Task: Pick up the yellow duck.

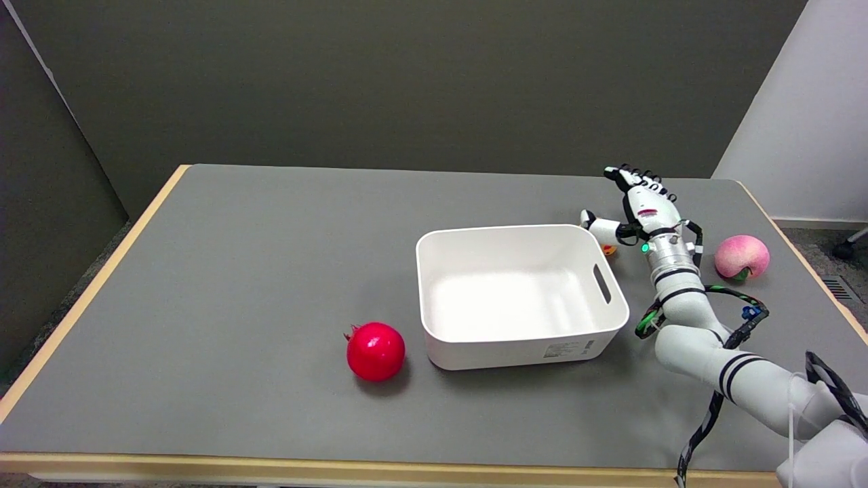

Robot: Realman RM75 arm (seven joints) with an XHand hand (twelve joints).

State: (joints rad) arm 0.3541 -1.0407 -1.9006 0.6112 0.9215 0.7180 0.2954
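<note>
Only a small yellow-orange bit of the duck (609,250) shows, on the table just right of the white bin's far right corner. The rest of it is hidden behind my right hand (641,205). The hand hovers over that spot with its fingers stretched up and away and the thumb spread out to the left, above the duck. Nothing is between the fingers. I cannot tell whether the hand touches the duck.
An empty white plastic bin (434,305) with a slot handle stands mid-table, close to the left of my arm. A red pomegranate (375,350) lies left of the bin. A pink peach (742,257) sits to the right of my wrist, near the table's right edge.
</note>
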